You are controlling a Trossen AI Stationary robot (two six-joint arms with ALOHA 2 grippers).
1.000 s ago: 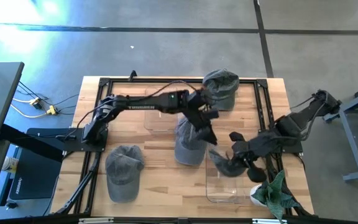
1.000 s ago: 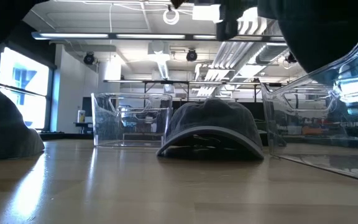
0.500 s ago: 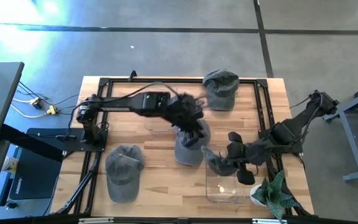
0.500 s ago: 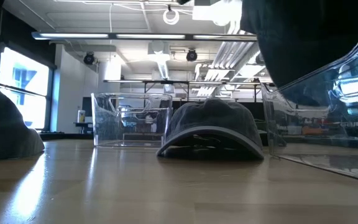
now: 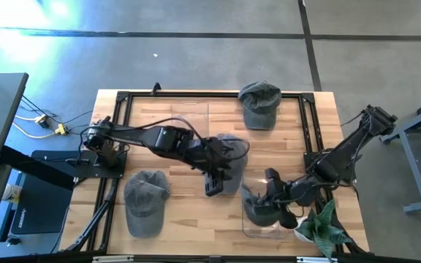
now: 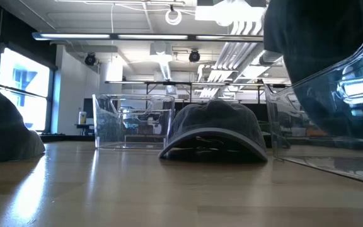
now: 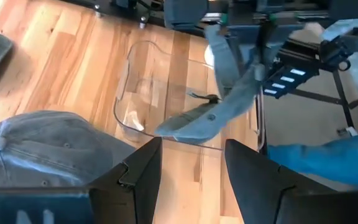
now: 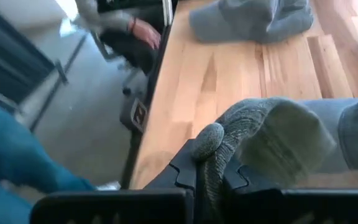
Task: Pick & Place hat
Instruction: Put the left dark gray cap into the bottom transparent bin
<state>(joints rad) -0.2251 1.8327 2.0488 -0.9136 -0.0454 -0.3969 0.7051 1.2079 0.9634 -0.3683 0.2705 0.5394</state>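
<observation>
Right gripper point(image 5: 269, 199), clamped on a hat point(image 5: 258, 208), holds it over the clear bin point(image 5: 265, 228); release remains. Left gripper point(image 7: 188, 163), fingers apart, hovers empty nearby.

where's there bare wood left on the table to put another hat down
Bare wood shows along the far edge between the left arm's base and the far hat, and at the near edge between the near-left hat and the clear bin. The middle is crowded: centre hat, both end effectors.

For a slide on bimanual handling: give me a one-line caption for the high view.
Right tool lowers a gray hat into the clear bin; left tool hovers open over the middle hat.
</observation>
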